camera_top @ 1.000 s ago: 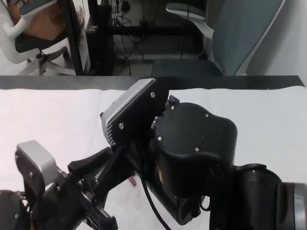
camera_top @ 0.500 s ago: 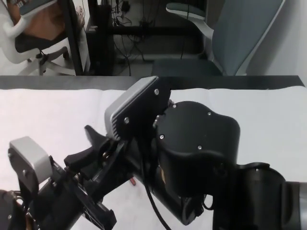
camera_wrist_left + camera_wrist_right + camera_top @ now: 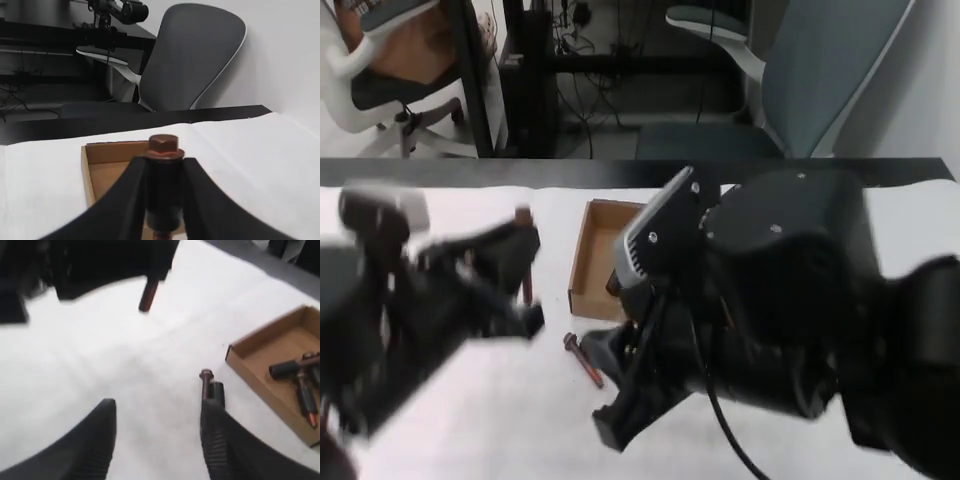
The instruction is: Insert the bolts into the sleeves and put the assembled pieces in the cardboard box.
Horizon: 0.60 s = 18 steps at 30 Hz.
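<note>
My left gripper (image 3: 164,167) is shut on a copper-red hex bolt (image 3: 163,145) seated in a black sleeve, held upright above the cloth just in front of the cardboard box (image 3: 107,165). In the high view this bolt (image 3: 525,268) hangs left of the box (image 3: 588,262). My right gripper (image 3: 159,407) is open over the white cloth, with nothing between its fingers. Just beyond it lies another bolt with a dark sleeve (image 3: 210,386), also visible from above (image 3: 583,358). Assembled pieces (image 3: 299,385) lie inside the box (image 3: 260,347).
White cloth covers the bench (image 3: 460,420). The right arm's bulky body (image 3: 790,320) hides the bench's right half and part of the box. Office chairs and a dark desk stand beyond the far edge.
The left arm has risen and swung toward the box with its bolt. The right arm has shifted right, uncovering the box and the bolt lying on the cloth.
</note>
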Motion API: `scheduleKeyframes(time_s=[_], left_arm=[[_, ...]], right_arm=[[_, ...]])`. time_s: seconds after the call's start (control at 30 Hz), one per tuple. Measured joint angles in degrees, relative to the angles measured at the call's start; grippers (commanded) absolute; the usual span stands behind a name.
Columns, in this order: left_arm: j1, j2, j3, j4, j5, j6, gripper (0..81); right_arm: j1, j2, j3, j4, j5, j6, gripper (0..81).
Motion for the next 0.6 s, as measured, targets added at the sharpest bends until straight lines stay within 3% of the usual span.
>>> scheduleKeyframes(time_s=[0.27,0.37,0.6], left_arm=[[2.48,16.46,-13.33,0.78,9.11,-2.68,1.8],[2.48,22.58,-18.1,0.78,13.1,-4.09,1.8],[2.48,29.48,-22.47,0.78,14.69,-4.7,1.8]], right_arm=[[-7.46,14.71,-5.33,1.1,-9.69,-2.59,44.2],[-7.8,19.06,-7.74,1.16,-10.53,-4.78,44.2],[-7.88,21.36,-9.4,1.53,-10.67,-7.2,44.2]])
